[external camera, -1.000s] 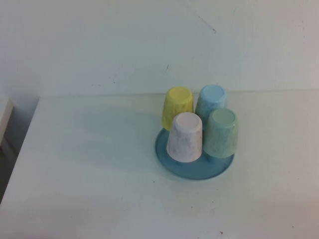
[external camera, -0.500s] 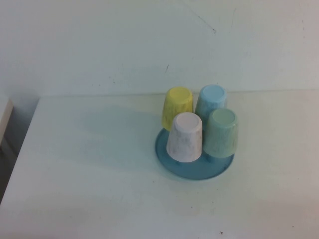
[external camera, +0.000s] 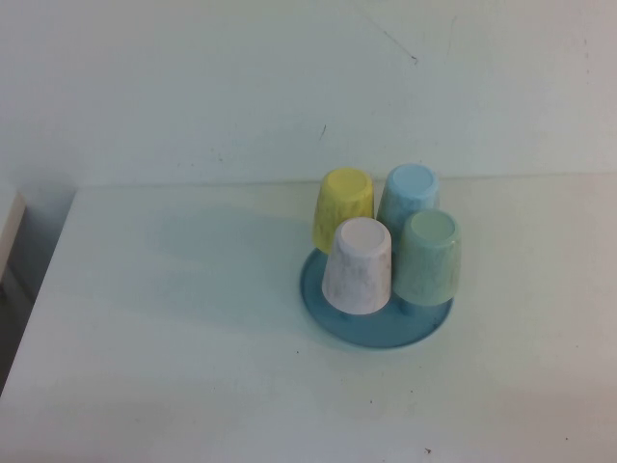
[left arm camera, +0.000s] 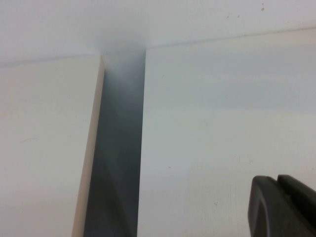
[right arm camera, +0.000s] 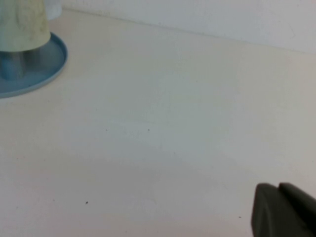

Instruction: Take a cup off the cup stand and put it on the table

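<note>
The pale pink-white cup [external camera: 358, 265] sits upside down on a peg at the front of the blue cup stand [external camera: 376, 334], right of the middle of the white table [external camera: 174, 318]. Neither arm shows in the high view. My left gripper [left arm camera: 277, 180] is shut and empty, low over the table near its left edge. My right gripper [right arm camera: 279, 186] is shut and empty over bare table to the right of the stand, whose blue rim [right arm camera: 44, 74] shows in the right wrist view. The pegs are mostly hidden under the cups.
A yellow cup [external camera: 344, 204], a light blue cup [external camera: 409, 193] and a mint green cup [external camera: 430, 256] also sit upside down on the stand. The mint green cup [right arm camera: 22, 22] shows in the right wrist view. A dark gap [left arm camera: 118, 148] separates the table's left edge from a cream surface [left arm camera: 44, 148].
</note>
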You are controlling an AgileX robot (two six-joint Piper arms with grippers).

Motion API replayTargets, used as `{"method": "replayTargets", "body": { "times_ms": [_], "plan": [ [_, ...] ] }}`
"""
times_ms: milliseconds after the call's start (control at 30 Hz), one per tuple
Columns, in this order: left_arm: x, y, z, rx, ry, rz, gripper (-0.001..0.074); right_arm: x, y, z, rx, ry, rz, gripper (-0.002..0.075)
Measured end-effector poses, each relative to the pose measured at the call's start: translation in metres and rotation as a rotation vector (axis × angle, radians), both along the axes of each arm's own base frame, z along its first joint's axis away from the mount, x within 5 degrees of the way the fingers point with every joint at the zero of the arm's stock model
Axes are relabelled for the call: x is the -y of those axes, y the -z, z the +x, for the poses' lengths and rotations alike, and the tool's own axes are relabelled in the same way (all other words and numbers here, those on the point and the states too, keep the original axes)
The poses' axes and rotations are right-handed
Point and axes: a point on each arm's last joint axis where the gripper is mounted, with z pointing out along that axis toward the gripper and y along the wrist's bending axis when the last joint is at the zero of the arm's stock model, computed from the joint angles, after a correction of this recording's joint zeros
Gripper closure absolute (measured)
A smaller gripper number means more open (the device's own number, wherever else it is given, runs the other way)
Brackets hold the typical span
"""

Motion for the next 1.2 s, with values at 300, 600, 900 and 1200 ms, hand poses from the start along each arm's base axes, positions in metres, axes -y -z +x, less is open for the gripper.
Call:
{"method": "replayTargets", "body": {
  "times_ms": [300, 600, 900, 1200],
  "plan": [
    [0.0, 0.0, 0.0, 0.0, 0.0, 0.0, 0.0738, 0.0, 0.0, 0.0, 0.0, 0.0, 0.0, 0.0727],
    [0.008, -0.002, 0.001, 0.019, 0.005, -0.323, 0.0738, 0.0, 0.0, 0.0, 0.0, 0.0, 0.0, 0.0727],
    [0.017, -0.017, 0.002, 0.099, -0.016, -1.052, 0.0738, 0.0, 0.0, 0.0, 0.0, 0.0, 0.0, 0.0727],
    [0.017, -0.018, 0.002, 0.111, -0.018, -1.053, 0.0738, 0.0, 0.0, 0.0, 0.0, 0.0, 0.0, 0.0727]
  ]
}}
